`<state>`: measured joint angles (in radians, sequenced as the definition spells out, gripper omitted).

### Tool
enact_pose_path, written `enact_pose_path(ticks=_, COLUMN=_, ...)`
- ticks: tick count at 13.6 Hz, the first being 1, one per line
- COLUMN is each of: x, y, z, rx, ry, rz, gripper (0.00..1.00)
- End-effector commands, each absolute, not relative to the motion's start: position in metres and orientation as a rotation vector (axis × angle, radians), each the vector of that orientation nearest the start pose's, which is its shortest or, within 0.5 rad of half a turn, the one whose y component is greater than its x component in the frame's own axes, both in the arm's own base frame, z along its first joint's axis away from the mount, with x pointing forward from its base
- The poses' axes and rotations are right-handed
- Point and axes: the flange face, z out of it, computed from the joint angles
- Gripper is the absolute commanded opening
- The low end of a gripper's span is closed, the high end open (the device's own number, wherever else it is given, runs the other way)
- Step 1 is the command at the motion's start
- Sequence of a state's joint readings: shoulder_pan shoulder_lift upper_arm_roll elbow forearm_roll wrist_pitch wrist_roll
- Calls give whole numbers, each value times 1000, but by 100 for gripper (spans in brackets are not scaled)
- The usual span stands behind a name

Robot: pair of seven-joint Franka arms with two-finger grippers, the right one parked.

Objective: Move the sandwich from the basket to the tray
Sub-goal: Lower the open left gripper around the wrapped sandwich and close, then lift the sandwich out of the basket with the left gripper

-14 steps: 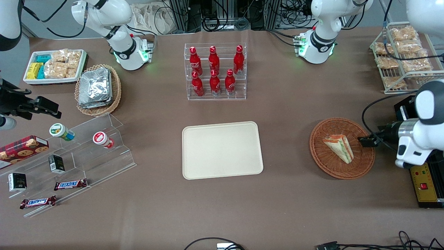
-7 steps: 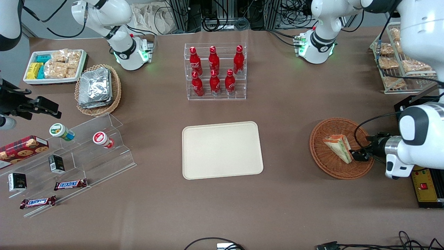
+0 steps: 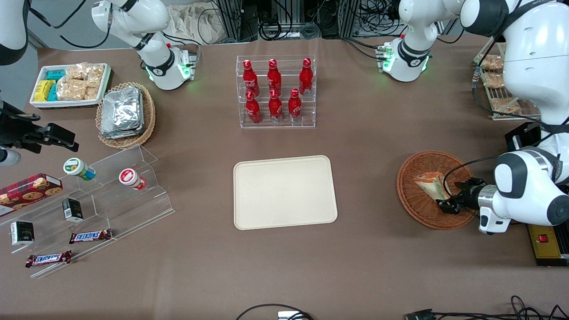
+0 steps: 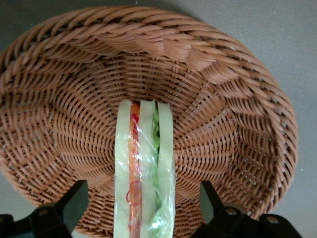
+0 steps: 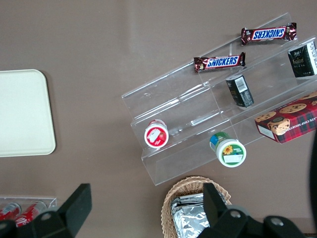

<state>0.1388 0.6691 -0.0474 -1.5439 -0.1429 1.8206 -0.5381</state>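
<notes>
The sandwich (image 3: 428,186), a wrapped pale wedge with orange and green layers, lies in the round orange-brown basket (image 3: 422,213) toward the working arm's end of the table. My gripper (image 3: 446,205) is low over the basket at the sandwich's end nearer the front camera. In the left wrist view the gripper (image 4: 142,197) is open. Its dark fingers (image 4: 74,202) stand on either side of the sandwich (image 4: 143,163) with a gap at each side, above the woven basket (image 4: 233,124). The cream tray (image 3: 284,192) lies bare at the table's middle.
A clear rack of red bottles (image 3: 276,91) stands farther from the camera than the tray. A wire rack of snack packets (image 3: 498,93) and a black and yellow box (image 3: 544,242) sit near the working arm. A foil-packet basket (image 3: 126,113) and an acrylic shelf (image 3: 111,200) are toward the parked arm's end.
My gripper has come down almost straight over the sandwich's end. It now straddles the sandwich, which has not moved.
</notes>
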Motion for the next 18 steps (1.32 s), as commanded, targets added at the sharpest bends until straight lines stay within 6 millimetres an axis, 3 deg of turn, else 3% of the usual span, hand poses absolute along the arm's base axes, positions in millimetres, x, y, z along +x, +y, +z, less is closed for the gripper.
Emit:
enact_pose_path(ticks=1, x=652, y=48, z=223, rx=-2960, ry=-1134, rz=689, gripper=99)
enact_pose_path(ticks=8, x=629, y=33, z=215, rx=-2943, ry=-1114, rz=732, gripper=99)
enact_pose_path(ticks=11, x=628, y=32, z=214, rx=-2940, ry=-1116, rz=737, gripper=99)
enact_pose_path(ticks=12, x=624, y=32, z=211, rx=-2934, ry=-1115, rz=750, gripper=93)
enact_pose_path(ticks=16, x=620, y=31, z=213, rx=-2942, ry=-1105, rz=727, gripper=54)
enact_pose_path(ticks=18, x=621, y=32, z=223, rx=-2949, ry=-1094, rz=708, gripper=50)
